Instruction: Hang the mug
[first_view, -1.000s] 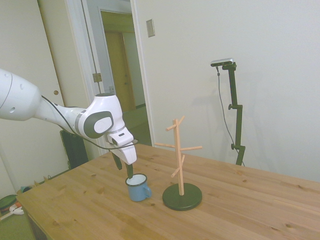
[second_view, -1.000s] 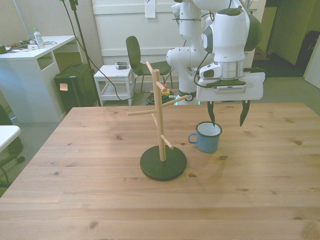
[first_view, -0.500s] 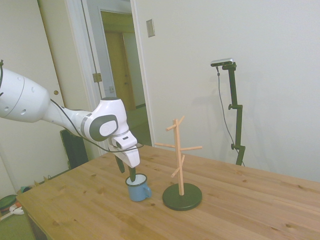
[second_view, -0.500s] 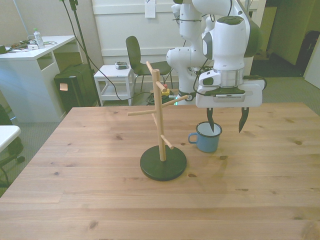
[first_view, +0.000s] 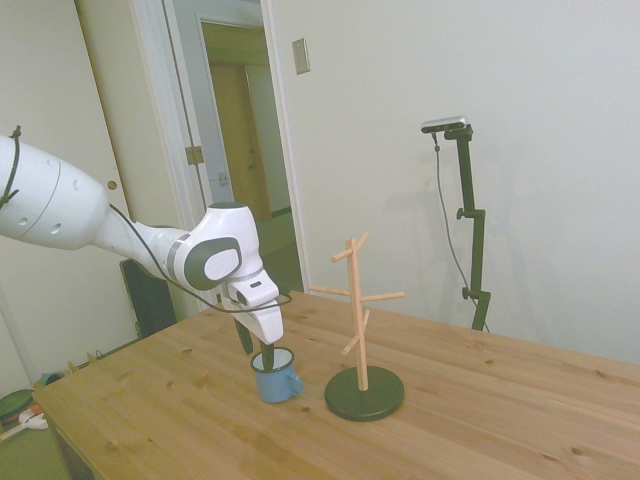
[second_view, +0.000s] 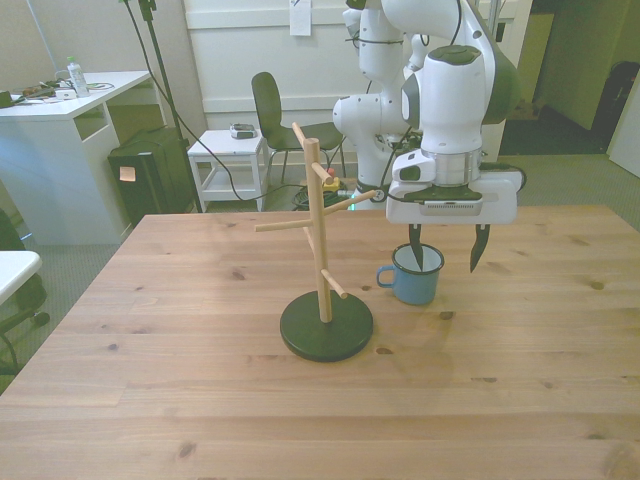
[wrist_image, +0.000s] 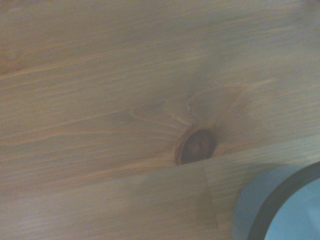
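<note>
So, quick status from me: my end effector (second_view: 443, 252) is spread wide open, pointing straight down over the mug (second_view: 413, 274). One finger is dipped inside the mug's mouth, close to the rim on the side away from the handle, and the other finger hangs outside the mug on the front view's right, so the wall sits between them with a lot of slack. Nothing is pinched.

The mug is a small blue enamel one with a dark rim and white inside, standing upright on the wooden worktop (second_view: 200, 400). Its loop handle sticks out toward the front view's left, pointing at the peg stand (second_view: 322, 250). The stand is just beside the mug, not touching it: a round dark base, a pale wooden post, and several pegs angled off at different heights. It's much taller than the mug.

From the side view the mug (first_view: 276, 374) sits right under my end effector (first_view: 258, 346), with the peg stand (first_view: 362, 335) next to it.

My wrist camera is blurry and mostly shows wood grain with a dark knot (wrist_image: 197, 146), plus a curved slice of the mug (wrist_image: 280, 205) with its dark rim at one corner.

Background in the front view: a dark chair (second_view: 272, 110) and a white desk (second_view: 60, 140).
</note>
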